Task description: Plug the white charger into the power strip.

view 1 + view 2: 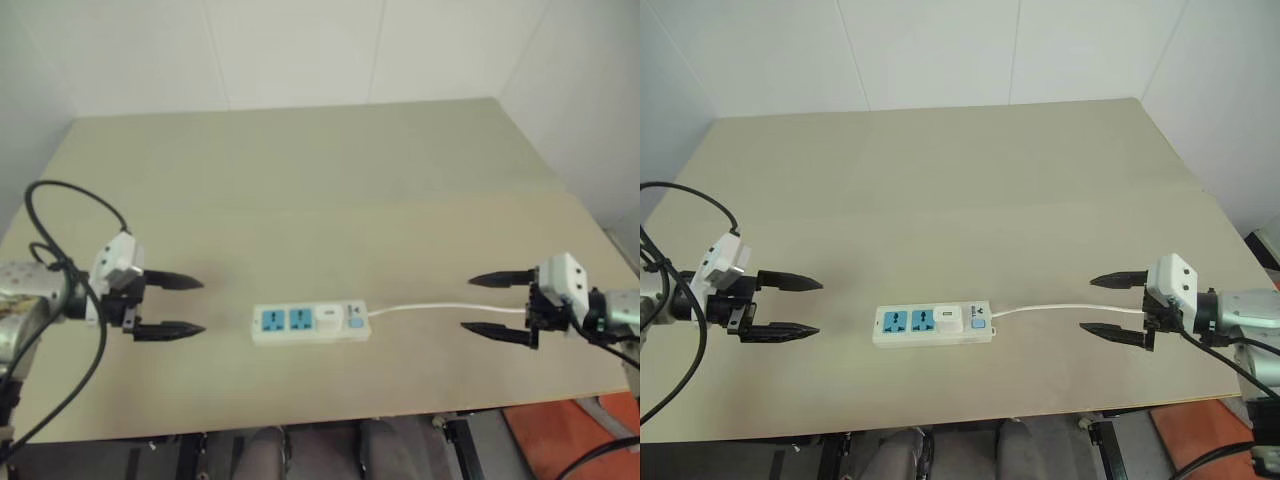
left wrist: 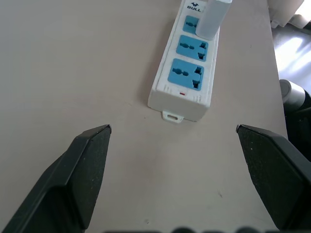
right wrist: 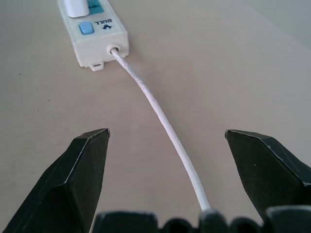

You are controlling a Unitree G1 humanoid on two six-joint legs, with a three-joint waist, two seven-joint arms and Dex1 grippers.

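The power strip (image 1: pixel 310 323) lies near the table's front edge, its thin white cord (image 1: pixel 440 308) running off to the right. The white charger (image 1: pixel 328 317) stands plugged into the socket nearest the blue switch; two blue sockets to its left are free. It also shows as the white charger (image 2: pixel 214 17) in the left wrist view, upright on the power strip (image 2: pixel 187 68). My left gripper (image 1: pixel 180 305) hovers open to the left of the strip, well apart from it. My right gripper (image 1: pixel 495 304) hovers open to the right, its fingers either side of the cord (image 3: pixel 160 116), holding nothing.
The beige table (image 1: pixel 320 180) stretches back to a white wall. Its front edge runs just below the strip. A black cable (image 1: pixel 70 250) loops over my left arm. An orange floor patch (image 1: pixel 560 440) shows past the table's right front corner.
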